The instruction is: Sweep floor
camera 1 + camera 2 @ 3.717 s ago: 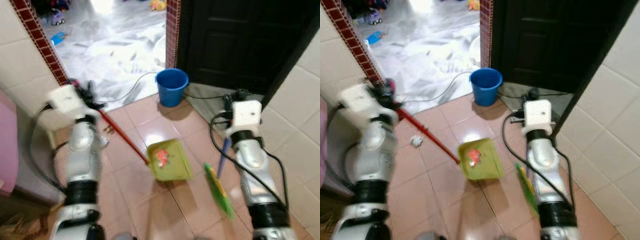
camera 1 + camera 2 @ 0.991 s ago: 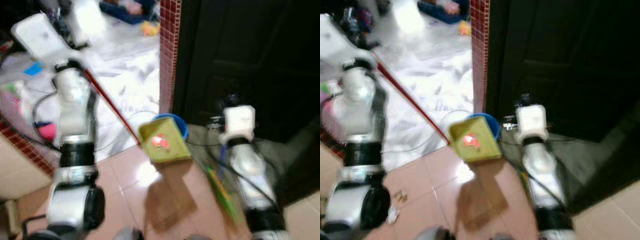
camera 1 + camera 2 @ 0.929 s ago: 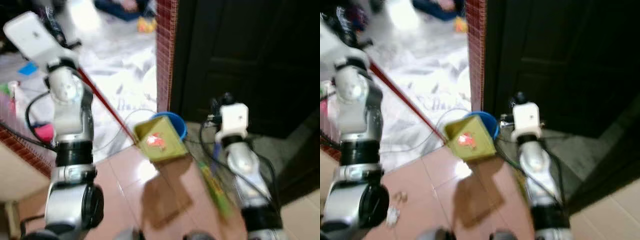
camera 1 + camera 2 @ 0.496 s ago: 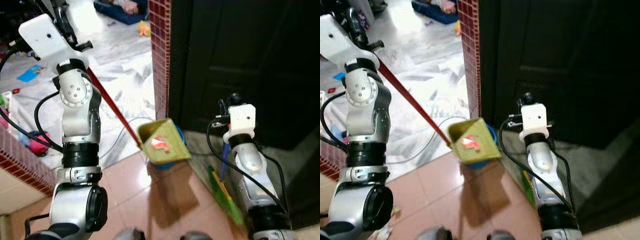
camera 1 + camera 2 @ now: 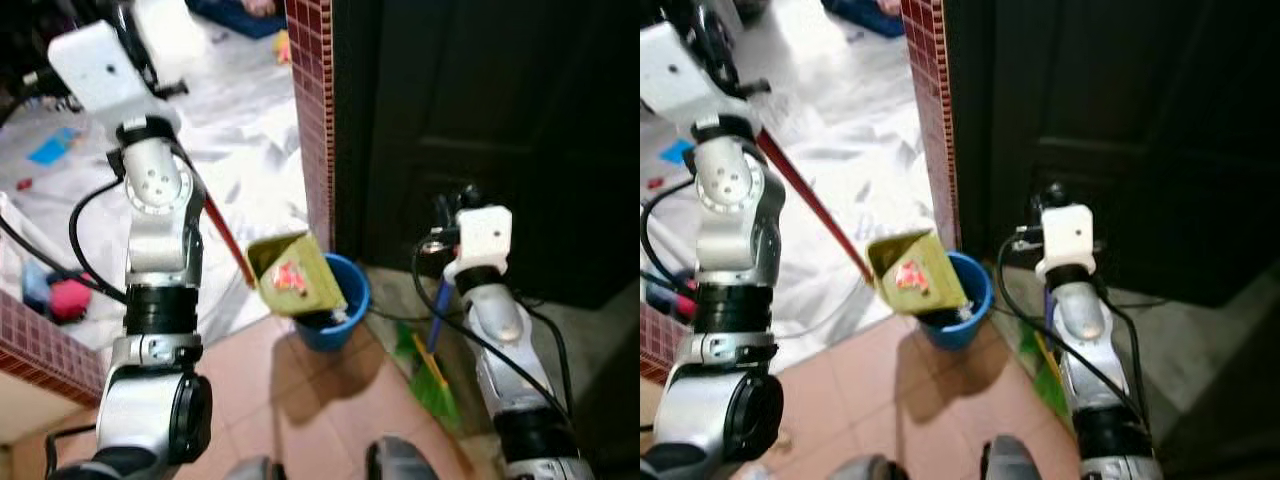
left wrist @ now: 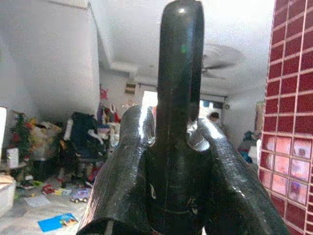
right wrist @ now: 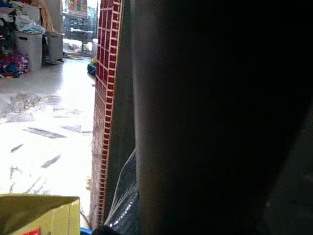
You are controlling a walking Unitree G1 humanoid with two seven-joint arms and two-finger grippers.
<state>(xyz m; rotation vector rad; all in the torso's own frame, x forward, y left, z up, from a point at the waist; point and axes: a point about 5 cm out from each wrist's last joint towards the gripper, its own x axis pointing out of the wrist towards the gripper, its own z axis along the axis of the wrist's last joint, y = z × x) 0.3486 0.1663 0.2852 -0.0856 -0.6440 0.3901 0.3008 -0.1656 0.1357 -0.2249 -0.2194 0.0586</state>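
Two tools are being carried at once. The left gripper (image 6: pixel 178 161) is clamping its two black fingers (image 6: pixel 122 176) around the dark grip at the upper end of the red handle (image 5: pixel 225 240), which is running down from the upper left of the left eye view toward the centre, where the yellow-green dustpan (image 5: pixel 292 275) is hanging tilted with its mouth just over the rim of the blue bucket (image 5: pixel 345 305). A small orange and white label (image 5: pixel 291 276) is showing on the pan. The dustpan is reading as light, stiff plastic on a long rigid pole; held at the far end, it is likely swinging easily, so the grip at the handle end looks right for reach but is giving poor control of tilt, and the smooth pan is likely letting debris slide out quickly once tipped further. At the lower right of the same view the right arm (image 5: pixel 490 300) is raised with the broom's blue handle (image 5: pixel 441 310) running down beside it to the green bristle head (image 5: pixel 428 375), which is resting near the floor to the right of the bucket. The bristles are looking soft and springy, the handle stiff and light. Whether the right gripper's jaws are together around that handle cannot be told, since the right wrist view is dark. The red-tiled door post (image 5: pixel 312 110) is standing directly behind the bucket.
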